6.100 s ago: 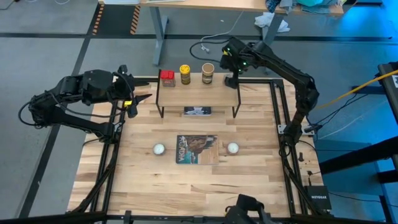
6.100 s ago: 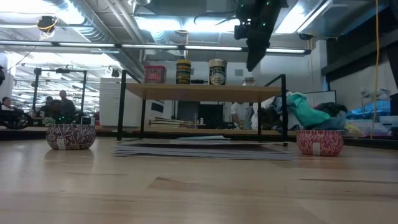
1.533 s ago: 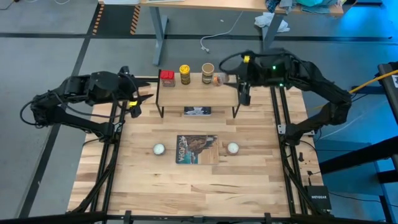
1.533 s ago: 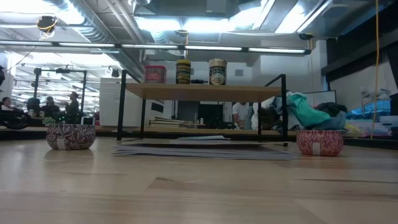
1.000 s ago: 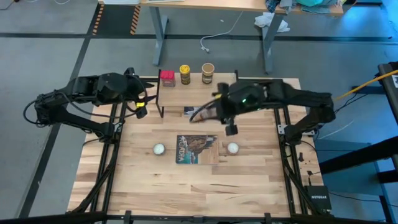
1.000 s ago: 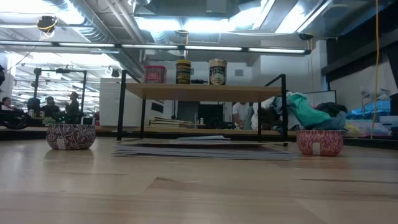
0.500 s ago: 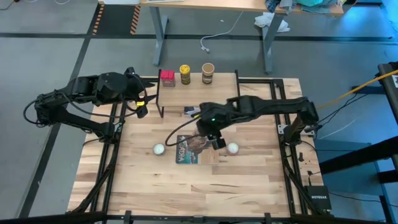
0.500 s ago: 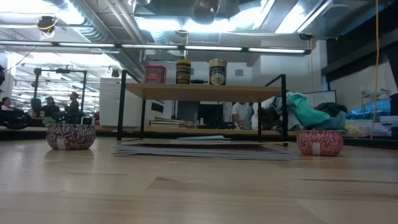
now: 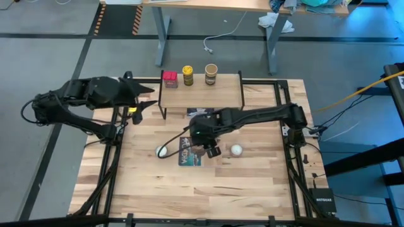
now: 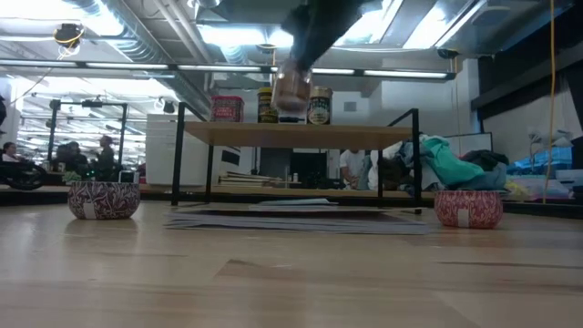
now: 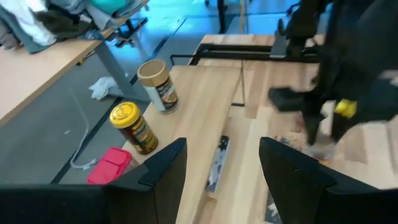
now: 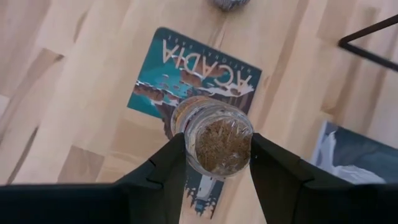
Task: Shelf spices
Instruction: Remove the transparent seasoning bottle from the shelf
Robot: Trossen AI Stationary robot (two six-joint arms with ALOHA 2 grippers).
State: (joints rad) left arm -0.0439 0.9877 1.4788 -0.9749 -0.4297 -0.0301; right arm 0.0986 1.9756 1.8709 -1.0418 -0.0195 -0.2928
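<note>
The shelf (image 9: 201, 91) stands at the table's far edge. A red tin (image 9: 169, 77), a dark yellow-lidded jar (image 9: 187, 75) and a tan jar (image 9: 211, 74) stand on its far left part. My right gripper (image 9: 206, 140) reaches over the picture book (image 9: 201, 151) and is shut on a tiny brownish jar (image 12: 217, 140), which shows blurred in the low view (image 10: 291, 88). My left gripper (image 11: 217, 177) hovers open by the shelf's left end, with nothing between its fingers. My right gripper pinches the tiny jar by its round glass wall (image 12: 180, 138) between the two fingers (image 12: 163, 168), one on either side. The fingers point down from above, and the wrist view looks onto the jar's brown-filled end. The jar hangs clear of the table, at about shelf-top height.
Two round patterned tins lie left and right of the book. A flat dark card (image 9: 201, 113) lies under the shelf. The right third of the shelf top is bare. Black frame rails (image 9: 287, 120) run along the table's sides.
My right gripper has carried the tiny jar from the shelf's right part toward the table's near left, over the picture book. It has come down into the low view. The three containers on the shelf have stayed put.
</note>
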